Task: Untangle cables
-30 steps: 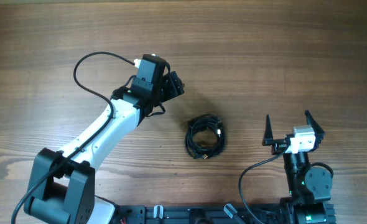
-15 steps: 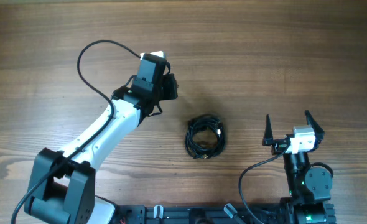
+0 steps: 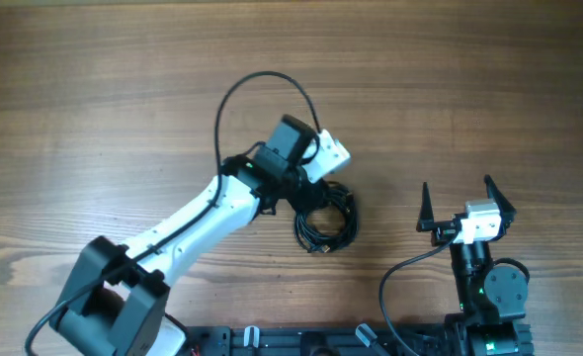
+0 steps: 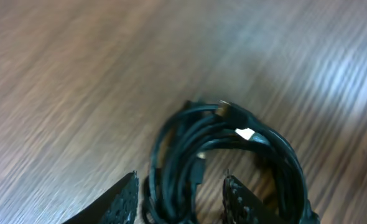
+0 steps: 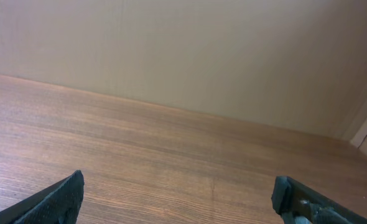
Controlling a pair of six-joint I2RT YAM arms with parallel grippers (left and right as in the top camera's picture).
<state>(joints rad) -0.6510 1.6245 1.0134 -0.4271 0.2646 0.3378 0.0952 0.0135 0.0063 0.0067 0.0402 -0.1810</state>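
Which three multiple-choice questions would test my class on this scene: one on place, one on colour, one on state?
1. Where do the cables lie?
A. Coiled on the table, at the left hand
B. Hanging off the table's edge
C. At the far left corner

2. What colour are the cables?
A. White
B. Black
C. Red

3. How is the right hand?
A. Shut on a cable
B. Shut, empty
C. Open, empty

Answers:
1 A: the overhead view shows the coil mid-table, partly under the left wrist.
2 B: the left wrist view shows black strands with small pale plug tips.
3 C: its fingers stand wide apart with nothing between them.
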